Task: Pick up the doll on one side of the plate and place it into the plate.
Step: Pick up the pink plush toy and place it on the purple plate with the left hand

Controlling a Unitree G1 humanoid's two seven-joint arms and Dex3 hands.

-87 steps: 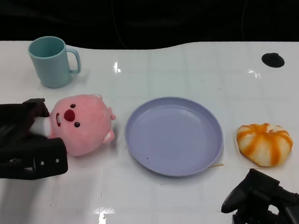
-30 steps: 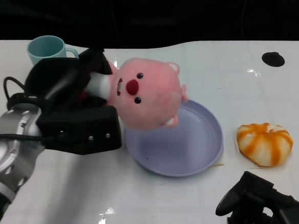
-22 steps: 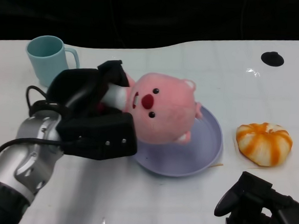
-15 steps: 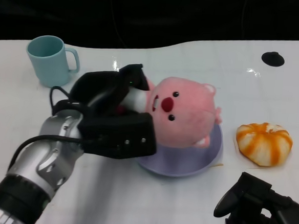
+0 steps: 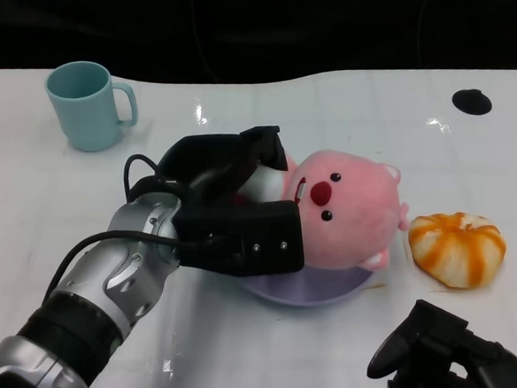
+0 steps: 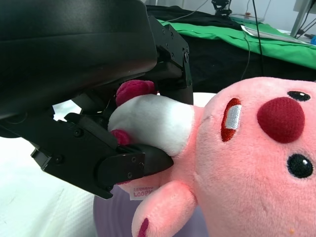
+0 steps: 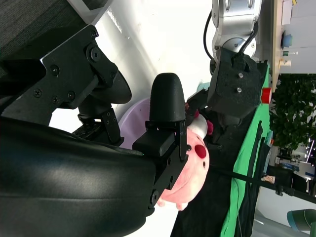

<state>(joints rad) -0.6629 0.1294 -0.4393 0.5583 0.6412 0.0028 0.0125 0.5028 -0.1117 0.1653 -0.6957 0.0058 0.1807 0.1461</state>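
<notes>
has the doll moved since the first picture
Yes. The doll, held by the left hand, has gone from beside the mug rightward over the plate.

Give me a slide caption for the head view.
Left hand holds pink doll over purple plate.

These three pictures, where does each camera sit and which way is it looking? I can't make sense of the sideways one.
Head view: high on the robot, looking down at the white table; shows the left hand holding the pink doll over the purple plate, and the right hand.
Left wrist view: behind the left hand, close on the doll.
Right wrist view: behind the right hand, turned on its side, facing the left hand.
All three share the doll.
</notes>
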